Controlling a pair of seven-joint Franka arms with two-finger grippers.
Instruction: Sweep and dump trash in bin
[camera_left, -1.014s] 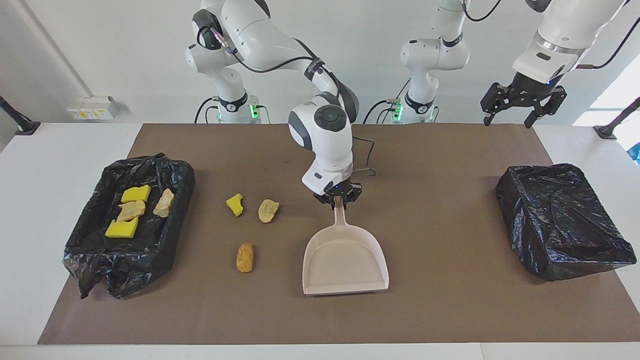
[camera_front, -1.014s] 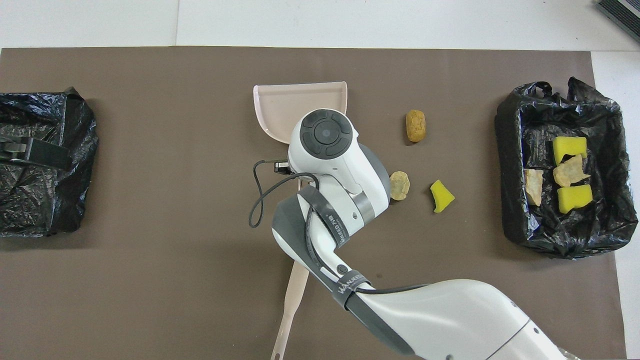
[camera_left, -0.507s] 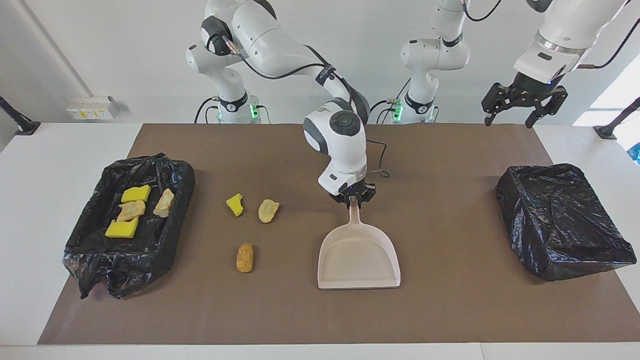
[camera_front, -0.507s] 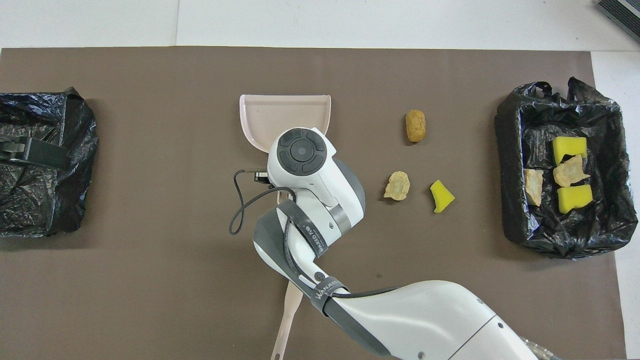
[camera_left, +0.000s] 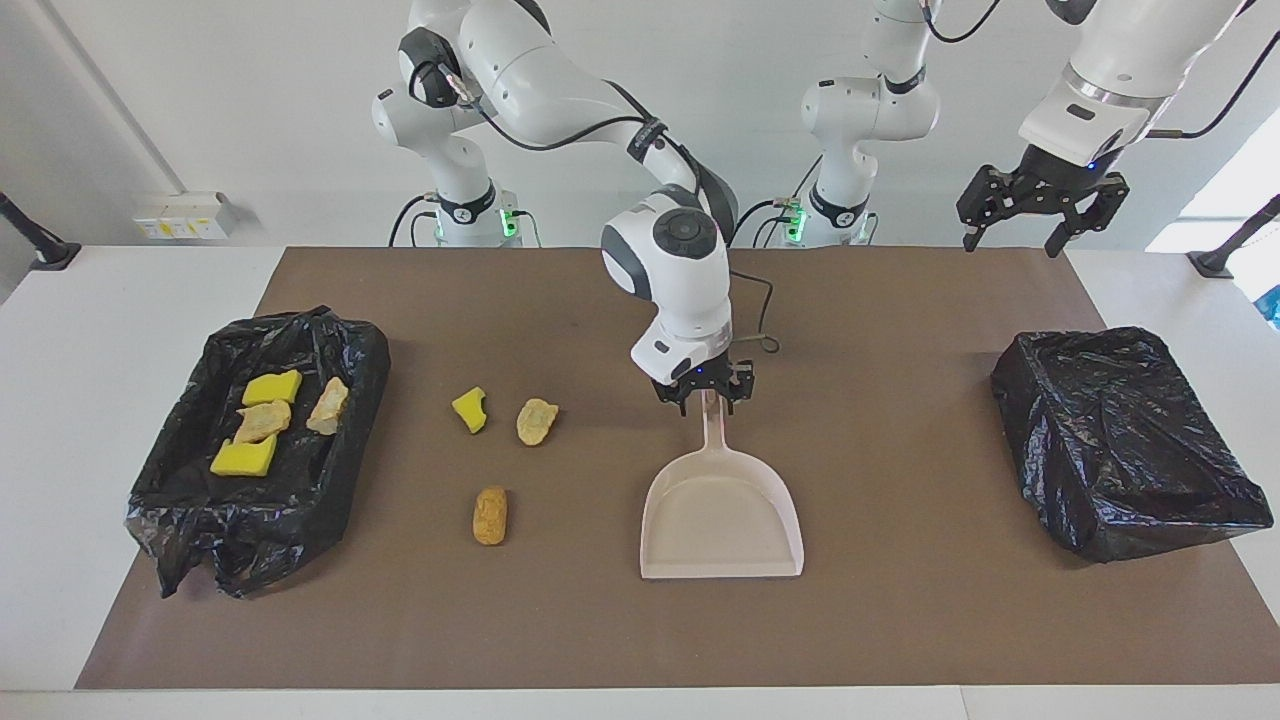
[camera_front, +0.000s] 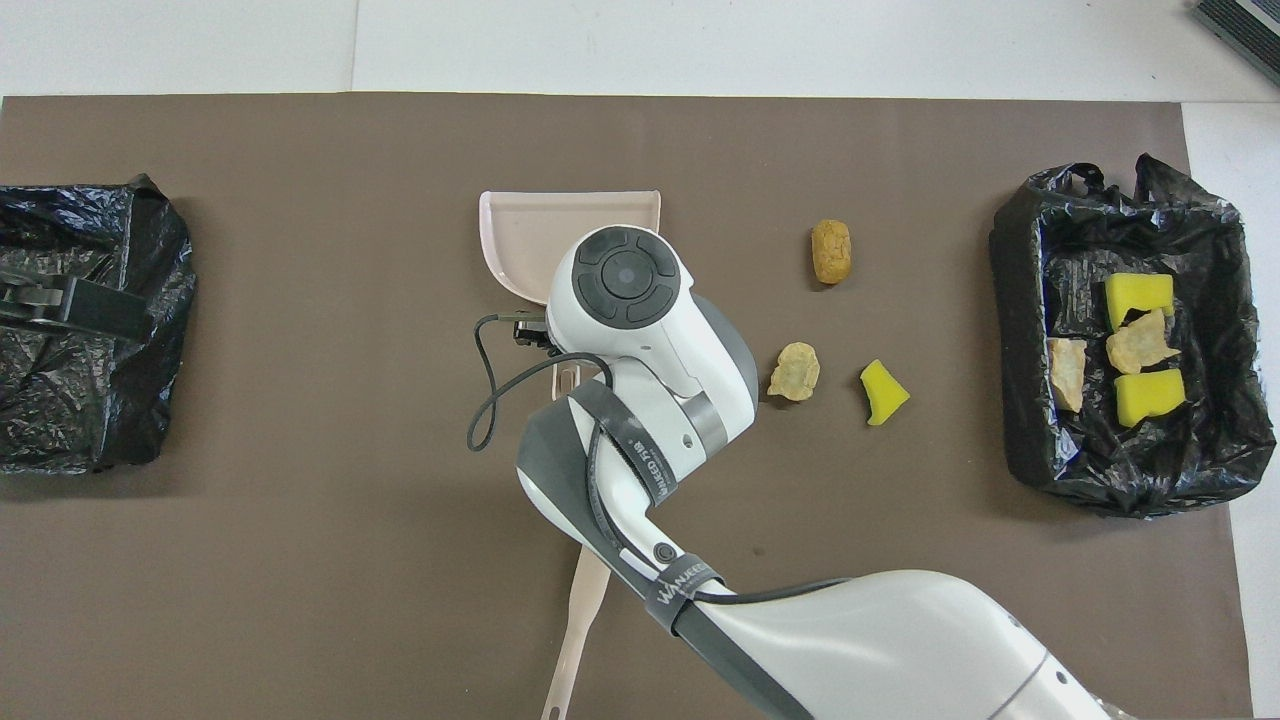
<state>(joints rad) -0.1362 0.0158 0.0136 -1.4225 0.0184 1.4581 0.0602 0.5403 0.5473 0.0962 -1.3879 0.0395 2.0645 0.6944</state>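
Three pieces of trash lie loose on the brown mat: a yellow sponge chunk (camera_left: 469, 409) (camera_front: 883, 392), a tan lump (camera_left: 536, 421) (camera_front: 795, 371) and an orange bread-like piece (camera_left: 490, 515) (camera_front: 832, 251). Several more lie inside the black-lined bin (camera_left: 350, 350) (camera_front: 1020, 300) at the right arm's end. A beige dustpan (camera_left: 722, 510) (camera_front: 530, 230) lies flat mid-mat, mouth away from the robots. My right gripper (camera_left: 704, 392) hangs open just over its handle end, one finger to each side. The left gripper (camera_left: 1035, 215) is open, raised at the left arm's end, waiting.
A box wrapped shut in a black bag (camera_left: 1120, 440) (camera_front: 80, 400) sits at the left arm's end. The dustpan's beige handle (camera_front: 580, 620) lies nearer the robots than its pan, mostly under my right arm. A loose cable (camera_front: 490, 400) hangs from the right wrist.
The right gripper carried the dustpan toward the left arm's end of the mat, then let go of its handle and opened. The trash pieces and the left arm stayed put.
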